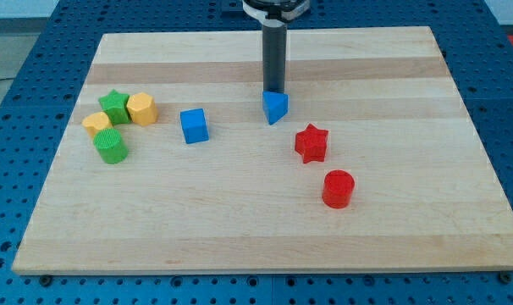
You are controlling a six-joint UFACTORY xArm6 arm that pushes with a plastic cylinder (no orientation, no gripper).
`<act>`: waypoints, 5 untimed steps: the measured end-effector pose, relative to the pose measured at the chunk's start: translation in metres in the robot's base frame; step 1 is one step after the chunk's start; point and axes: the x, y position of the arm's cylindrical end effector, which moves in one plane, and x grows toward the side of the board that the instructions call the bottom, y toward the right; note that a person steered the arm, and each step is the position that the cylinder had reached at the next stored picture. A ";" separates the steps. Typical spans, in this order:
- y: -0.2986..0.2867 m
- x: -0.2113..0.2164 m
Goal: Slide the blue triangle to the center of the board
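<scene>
The blue triangle lies a little above the middle of the wooden board. My tip stands at the triangle's top edge, touching it or very close to it. The dark rod rises straight up from there to the view's top.
A blue cube lies left of the triangle. A red star and a red cylinder lie to the lower right. At the left sit a green star, a yellow hexagon, a yellow block and a green cylinder.
</scene>
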 end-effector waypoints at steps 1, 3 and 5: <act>0.001 -0.014; 0.003 -0.015; -0.068 -0.027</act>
